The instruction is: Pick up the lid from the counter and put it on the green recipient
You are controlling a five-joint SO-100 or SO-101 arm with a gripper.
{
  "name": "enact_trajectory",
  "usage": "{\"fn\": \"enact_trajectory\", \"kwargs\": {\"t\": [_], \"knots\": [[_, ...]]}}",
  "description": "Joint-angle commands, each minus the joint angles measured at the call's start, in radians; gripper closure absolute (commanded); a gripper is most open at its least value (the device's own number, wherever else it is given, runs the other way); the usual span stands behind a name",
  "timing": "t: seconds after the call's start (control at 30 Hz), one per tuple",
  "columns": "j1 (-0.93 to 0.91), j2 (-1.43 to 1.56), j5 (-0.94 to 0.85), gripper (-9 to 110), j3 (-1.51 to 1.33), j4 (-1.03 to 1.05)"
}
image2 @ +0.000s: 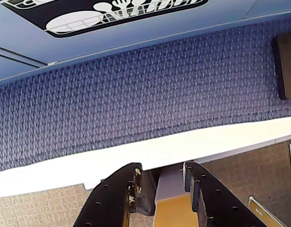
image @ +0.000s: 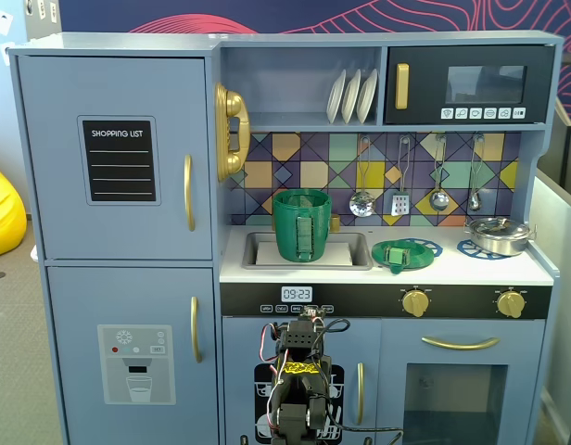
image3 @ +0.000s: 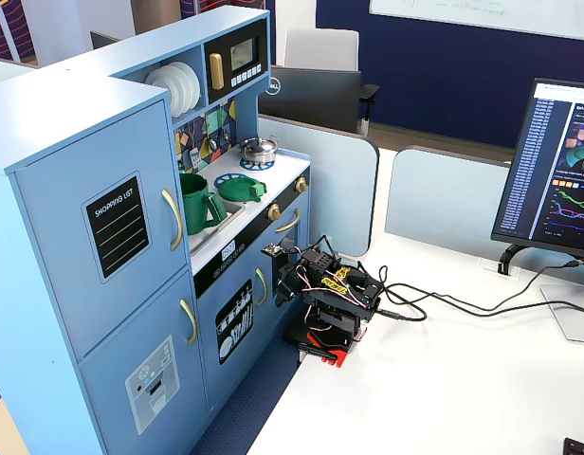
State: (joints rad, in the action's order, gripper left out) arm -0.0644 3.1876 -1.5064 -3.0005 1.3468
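Observation:
The lid [image: 397, 253], a flat green disc with a small tab, lies on the white counter over a blue burner ring, right of the sink; it also shows in the other fixed view [image3: 240, 189]. The green recipient [image: 301, 224], a tall ribbed pot with a strap handle, stands upright in the sink and also shows from the side [image3: 195, 202]. My arm [image: 301, 371] sits folded low in front of the kitchen's lower doors, far below the counter [image3: 322, 289]. In the wrist view my gripper [image2: 159, 172] is open and empty, facing blue carpet and the white table edge.
A shiny silver pot [image: 499, 234] sits on the right burner ring. Utensils [image: 401, 199] hang on the back wall above the counter. The arm's base stands on a white table [image3: 444, 379] with cables [image3: 444, 305] and a monitor [image3: 557, 171] to the right.

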Motion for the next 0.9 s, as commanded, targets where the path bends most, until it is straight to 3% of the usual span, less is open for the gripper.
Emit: {"fn": "enact_trajectory", "kwargs": {"t": [0.0, 0.3, 0.5, 0.67, 0.87], "knots": [[-0.095, -0.011, -0.031, 101, 0.026, 0.041], [-0.397, -0.308, -0.176, 101, 0.468, -0.474], [-0.497, -0.422, -0.106, 76, 0.526, -0.966], [-0.546, -0.477, -0.155, 61, 0.572, -1.029], [-0.571, -0.548, -0.12, 63, 0.634, -1.066]]}}
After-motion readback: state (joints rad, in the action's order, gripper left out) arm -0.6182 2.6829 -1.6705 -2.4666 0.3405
